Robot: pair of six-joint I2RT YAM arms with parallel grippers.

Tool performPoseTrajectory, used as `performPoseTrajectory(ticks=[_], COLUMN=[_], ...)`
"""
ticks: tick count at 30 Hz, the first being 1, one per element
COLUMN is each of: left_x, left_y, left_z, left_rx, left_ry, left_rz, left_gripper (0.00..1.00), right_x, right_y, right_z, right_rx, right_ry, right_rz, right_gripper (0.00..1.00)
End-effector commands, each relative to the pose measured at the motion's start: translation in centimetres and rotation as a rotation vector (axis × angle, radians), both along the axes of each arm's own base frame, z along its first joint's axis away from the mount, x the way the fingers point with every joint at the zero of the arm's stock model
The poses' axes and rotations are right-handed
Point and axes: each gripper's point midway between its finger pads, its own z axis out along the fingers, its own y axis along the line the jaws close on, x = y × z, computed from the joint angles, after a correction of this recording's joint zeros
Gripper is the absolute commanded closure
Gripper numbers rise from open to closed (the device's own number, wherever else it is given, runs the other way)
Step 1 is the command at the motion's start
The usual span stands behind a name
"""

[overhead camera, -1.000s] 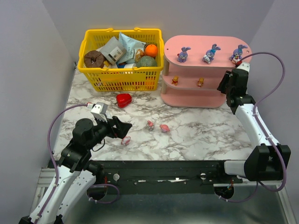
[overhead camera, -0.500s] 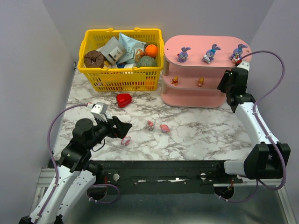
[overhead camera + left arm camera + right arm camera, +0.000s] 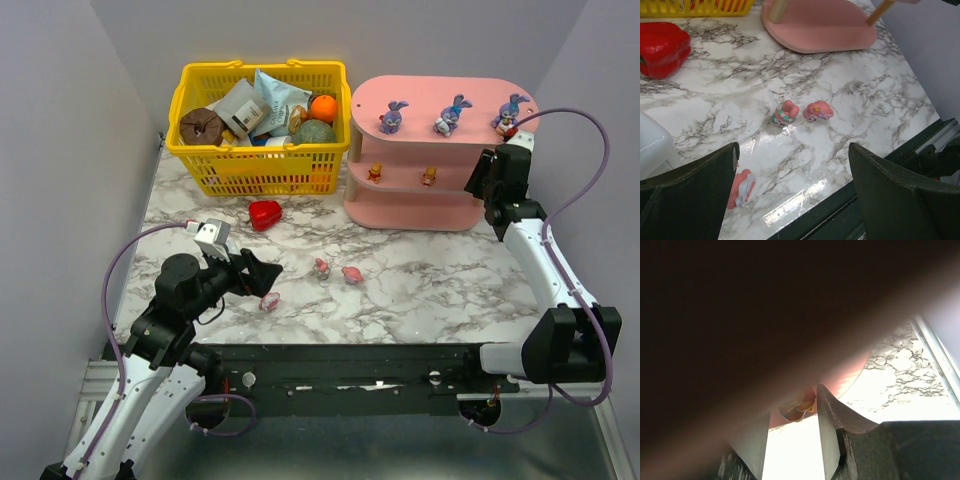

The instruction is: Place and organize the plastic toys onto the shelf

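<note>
Right gripper (image 3: 794, 416): clamped on orange bear (image 3: 799, 402); best released upright, evenly spaced, on shelf (image 3: 420, 95) middle tier. Left gripper (image 3: 792, 152): agape, empty.

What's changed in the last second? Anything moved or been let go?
The right tool stayed still at the shelf, with the orange figurine held between its fingers. Nothing was let go. The left tool, the pink figurines on the table and the shelved toys stayed put.

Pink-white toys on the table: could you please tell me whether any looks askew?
One pink-white toy seems to lie on its side by the left gripper, apart from the other two; none is on the shelf yet.
</note>
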Motion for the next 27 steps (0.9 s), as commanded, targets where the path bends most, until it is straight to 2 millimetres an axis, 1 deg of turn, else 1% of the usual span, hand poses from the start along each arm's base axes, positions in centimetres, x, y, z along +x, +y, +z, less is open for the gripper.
performPoseTrajectory(ticks=[1,3,4,5,8,11,16,19,22,23,26,27], left_x=[-0.1,-0.1,-0.1,-0.2,-0.1,-0.1,-0.1,-0.1,-0.1,-0.1,-0.2,-0.1], left_y=[0.0,0.0,0.0,0.0,0.0,0.0,0.0,0.0,0.0,0.0,0.0,0.0], left_z=[-0.3,-0.3,-0.3,-0.3,-0.3,-0.3,-0.4,-0.3,-0.3,-0.3,-0.3,-0.2], left_rx=[0.003,0.001,0.001,0.001,0.003,0.001,0.003,0.002,0.002,0.003,0.002,0.002], left_ry=[0.008,0.005,0.005,0.007,0.008,0.005,0.009,0.006,0.009,0.008,0.006,0.005], left_rz=[-0.004,-0.004,-0.004,-0.004,-0.004,-0.004,-0.004,-0.004,-0.004,-0.004,-0.004,-0.003], left_gripper=[0.01,0.01,0.01,0.01,0.01,0.01,0.01,0.01,0.01,0.01,0.01,0.01], right_x=[-1.8,-1.9,-1.8,-1.8,-1.7,-1.5,-1.0,-1.0,-1.1,-1.2,-1.7,-1.8], right_y=[-0.2,-0.2,-0.3,-0.3,-0.7,-0.7,-0.7,-0.7,-0.4,-0.4,-0.1,-0.1], right_z=[-4.4,-4.2,-4.0,-4.0,-3.9,-4.3,-4.8,-5.3,-5.2,-5.0,-3.9,-3.7], right_rx=[-0.011,-0.014,-0.014,-0.015,-0.026,-0.03,-0.043,-0.039,-0.026,-0.019,-0.012,-0.007], right_ry=[0.177,0.172,0.159,0.156,0.151,0.159,0.154,0.165,0.159,0.151,0.12,0.111], right_rz=[0.011,0.009,0.006,0.001,-0.014,-0.012,-0.002,-0.004,0.007,0.003,0.013,0.017], right_gripper=[0.51,0.53,0.57,0.66,0.78,0.81,0.82,0.78,0.71,0.63,0.47,0.45])
